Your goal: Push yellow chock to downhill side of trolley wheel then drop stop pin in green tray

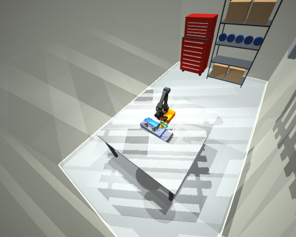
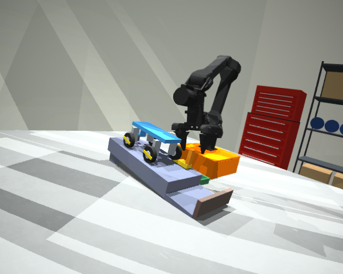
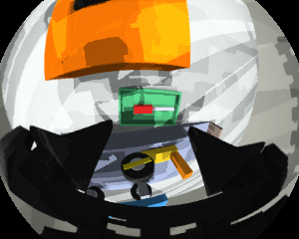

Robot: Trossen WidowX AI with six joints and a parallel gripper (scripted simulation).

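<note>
Gripper (image 1: pixel 161 119) (image 2: pixel 194 147) (image 3: pixel 151 126) spread wide, nothing between its fingers — above the green tray's side of the ramp (image 1: pixel 153 131) (image 2: pixel 154 168) (image 3: pixel 169 136), inward from the bench's (image 1: pixel 168 165) (image 2: pixel 136 236) edges and corners. Wrist view alone shows the stop pin (image 3: pixel 144 109) lying in the green tray (image 1: pixel 164 124) (image 2: pixel 204 180) (image 3: pixel 149 120); exterior shows only a tray corner. Blue trolley (image 1: pixel 152 122) (image 2: pixel 156 131) (image 3: pixel 145 201) stands on the ramp — yellow chock (image 1: pixel 160 126) (image 2: pixel 183 163) (image 3: pixel 162 154) at a wheel's downhill side. Orange box (image 1: pixel 169 116) (image 2: pixel 216 165) (image 3: pixel 154 40) beyond the tray.
</note>
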